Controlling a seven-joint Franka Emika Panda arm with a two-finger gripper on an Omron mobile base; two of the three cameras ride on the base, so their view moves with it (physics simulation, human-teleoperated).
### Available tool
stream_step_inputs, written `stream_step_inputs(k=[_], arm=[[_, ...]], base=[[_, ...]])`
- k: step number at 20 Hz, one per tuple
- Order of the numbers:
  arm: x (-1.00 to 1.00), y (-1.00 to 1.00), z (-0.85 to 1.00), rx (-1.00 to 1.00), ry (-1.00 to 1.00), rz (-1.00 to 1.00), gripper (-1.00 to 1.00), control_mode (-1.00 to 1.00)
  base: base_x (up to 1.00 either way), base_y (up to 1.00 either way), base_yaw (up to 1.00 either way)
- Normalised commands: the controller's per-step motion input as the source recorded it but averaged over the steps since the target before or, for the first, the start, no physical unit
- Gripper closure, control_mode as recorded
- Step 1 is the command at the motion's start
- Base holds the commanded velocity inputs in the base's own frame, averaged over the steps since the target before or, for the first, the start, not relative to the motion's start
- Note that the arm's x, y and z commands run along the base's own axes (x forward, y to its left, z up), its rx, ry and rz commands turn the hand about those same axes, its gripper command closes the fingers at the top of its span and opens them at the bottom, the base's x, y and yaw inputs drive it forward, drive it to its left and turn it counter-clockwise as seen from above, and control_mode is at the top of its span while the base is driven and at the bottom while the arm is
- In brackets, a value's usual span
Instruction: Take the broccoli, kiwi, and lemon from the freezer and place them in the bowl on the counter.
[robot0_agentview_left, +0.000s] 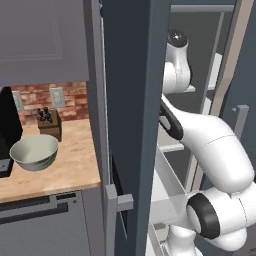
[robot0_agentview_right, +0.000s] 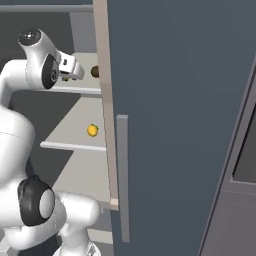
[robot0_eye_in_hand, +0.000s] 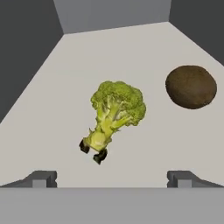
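- 1 broccoli lying on white freezer shelf, stem toward me, centred between my fingertips, not touched.
- 1 kiwi same shelf, near the broccoli, apart from it.
- 1 lemon on the shelf below, alone.
- My gripper spread wide, holding nothing, inside the freezer.
- 1 bowl on counter, w/ knife block behind it.
- Open freezer door stands btw shelves & counter.
- No readable labels.
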Motion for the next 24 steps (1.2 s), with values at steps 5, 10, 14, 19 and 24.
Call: stream_step_inputs(k=[5, 10, 14, 19, 24], arm=[[0.39, 0.07, -0.27, 0.0, 0.0, 0.01, -1.0, -1.0], [0.34, 0.01, -0.12, 0.0, 0.0, 0.0, -1.0, -1.0], [0.23, 0.0, -0.01, 0.0, 0.0, 0.0, -1.0, -1.0], [0.21, 0.02, -0.03, 0.0, 0.0, 0.0, -1.0, -1.0], [0.16, 0.05, -0.06, 0.0, 0.0, 0.0, -1.0, -1.0]], base=[[0.0, 0.0, 0.0], [0.0, 0.0, 0.0], [0.0, 0.0, 0.0], [0.0, 0.0, 0.0], [0.0, 0.0, 0.0]])
